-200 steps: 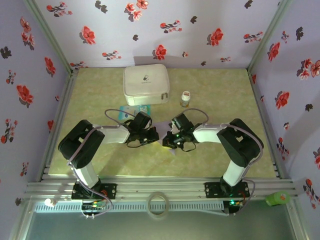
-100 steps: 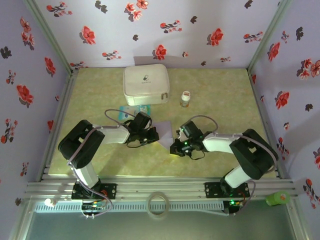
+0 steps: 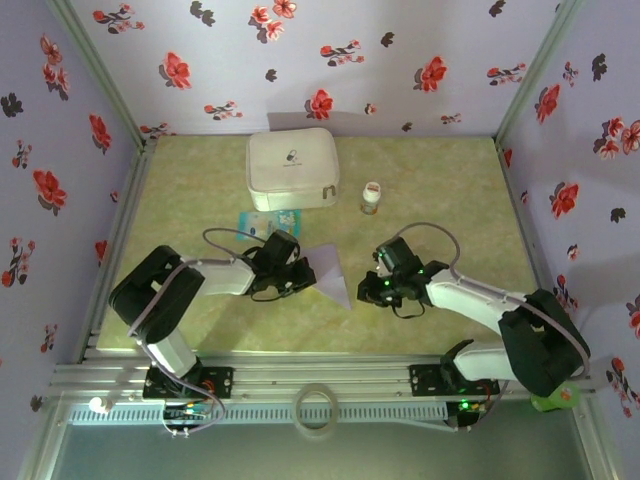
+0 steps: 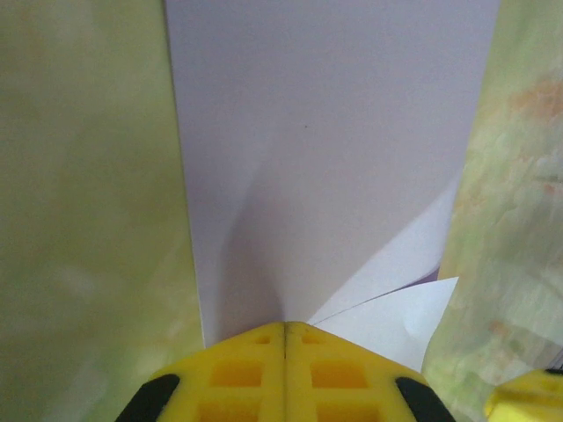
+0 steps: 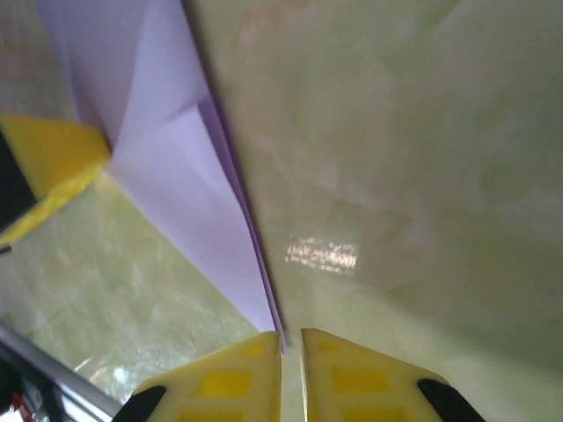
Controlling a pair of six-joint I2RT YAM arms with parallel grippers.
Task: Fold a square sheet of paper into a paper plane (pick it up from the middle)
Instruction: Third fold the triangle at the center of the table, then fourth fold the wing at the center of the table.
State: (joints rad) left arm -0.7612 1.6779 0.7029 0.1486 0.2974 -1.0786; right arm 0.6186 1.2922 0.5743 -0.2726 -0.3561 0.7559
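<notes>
The square sheet of paper (image 3: 332,268) is lavender and folded into a long pointed shape, its tip toward the near edge of the table. My left gripper (image 3: 303,276) is shut on its left edge; in the left wrist view the paper (image 4: 334,158) runs out from the closed yellow fingertips (image 4: 284,327). My right gripper (image 3: 372,291) sits just right of the tip. In the right wrist view its jaws (image 5: 291,338) stand a narrow gap apart, and the paper's (image 5: 176,176) tip ends at that gap, against the left finger.
A white zip case (image 3: 292,168) stands at the back, with a small bottle (image 3: 371,197) to its right. A teal-and-white packet (image 3: 262,222) lies behind the left gripper. A tape roll (image 3: 318,408) rests on the front rail. Flowered walls close in three sides.
My right gripper has moved right and risen a little, away from the paper, and its jaws have parted slightly. The left gripper keeps its hold.
</notes>
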